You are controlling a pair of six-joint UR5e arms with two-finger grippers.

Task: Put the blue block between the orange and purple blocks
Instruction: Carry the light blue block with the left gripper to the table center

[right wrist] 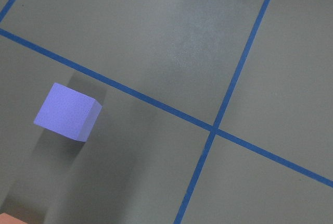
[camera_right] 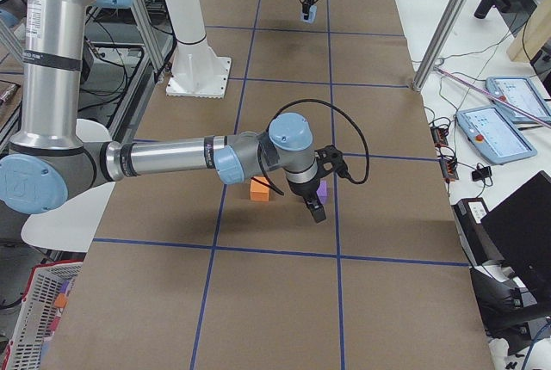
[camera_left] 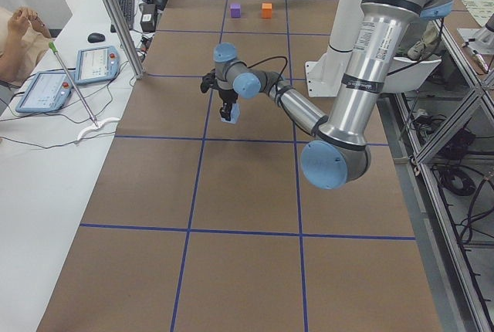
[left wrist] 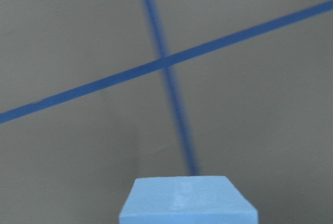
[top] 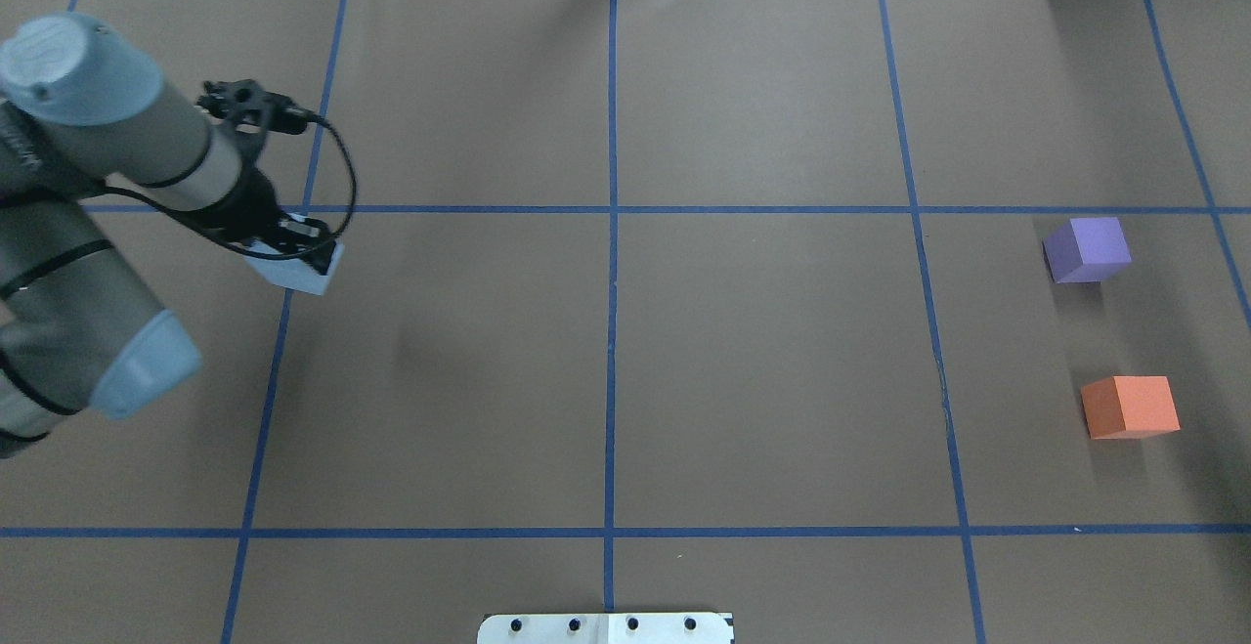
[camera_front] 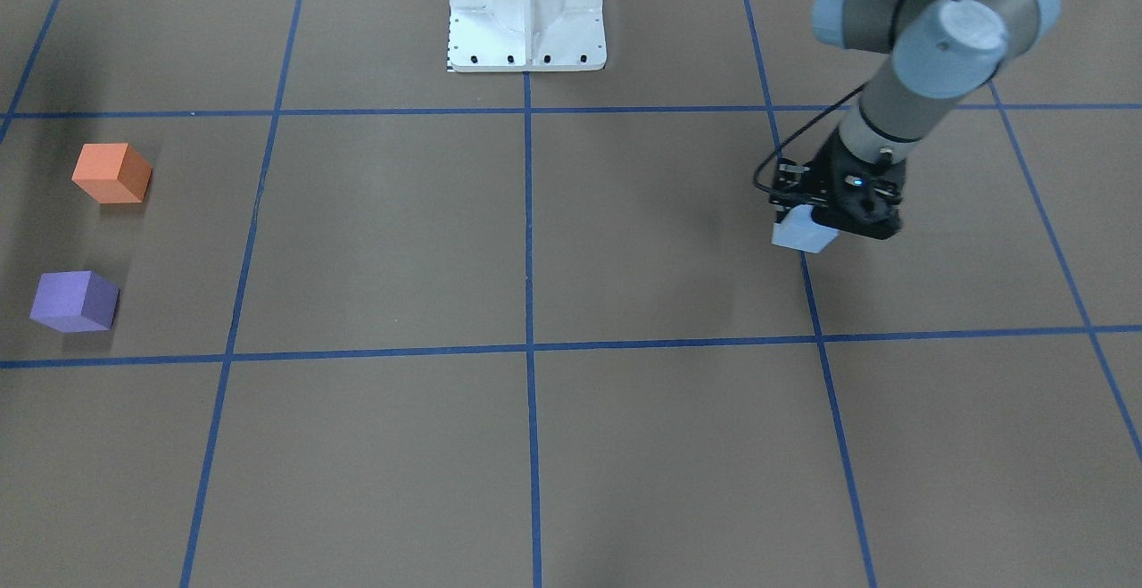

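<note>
My left gripper (camera_front: 810, 216) is shut on the light blue block (camera_front: 803, 235) and holds it well above the table on my left side. The gripper (top: 290, 251) and block (top: 298, 273) also show in the overhead view. The left wrist view shows the block (left wrist: 187, 200) at the bottom edge. The orange block (top: 1129, 407) and purple block (top: 1087, 249) sit apart on the far right, with a gap between them. My right gripper (camera_right: 314, 209) shows only in the exterior right view, above and beside the purple block (camera_right: 321, 189). I cannot tell whether it is open or shut.
Blue tape lines (top: 611, 331) divide the brown table into squares. The white robot base (camera_front: 526, 8) stands at the table's robot-side edge. Tablets (camera_left: 69, 77) and a person sit on the side bench, off the work surface.
</note>
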